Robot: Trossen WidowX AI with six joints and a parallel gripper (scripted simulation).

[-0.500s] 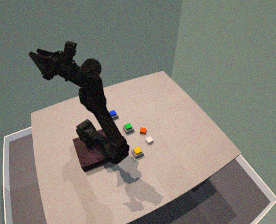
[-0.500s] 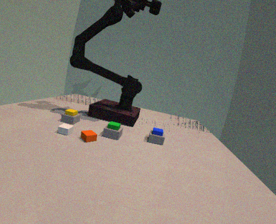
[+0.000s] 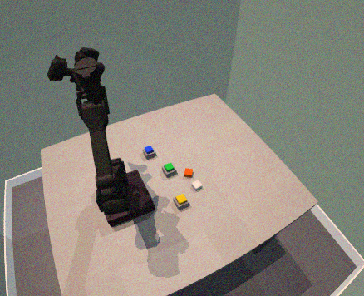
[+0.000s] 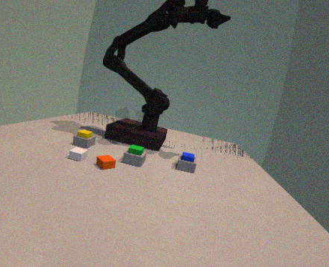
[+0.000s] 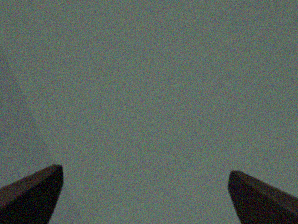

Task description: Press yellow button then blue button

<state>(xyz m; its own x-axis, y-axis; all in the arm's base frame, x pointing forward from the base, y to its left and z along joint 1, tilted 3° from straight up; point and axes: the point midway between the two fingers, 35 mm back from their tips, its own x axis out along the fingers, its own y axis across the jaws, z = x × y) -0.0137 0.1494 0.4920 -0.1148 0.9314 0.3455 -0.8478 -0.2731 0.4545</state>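
The gripper [image 4: 222, 19] is raised high above the table [image 4: 212, 210], its fingers spread wide with nothing between them, facing the bare wall. Far below it, the yellow button [image 3: 181, 199] sits near the arm's base [image 4: 116, 129], and the blue button [image 3: 149, 150] lies further along the row, beyond the green button [image 3: 169, 167]. An orange block [image 3: 188, 172] and a white block [image 3: 197, 185] rest beside them.
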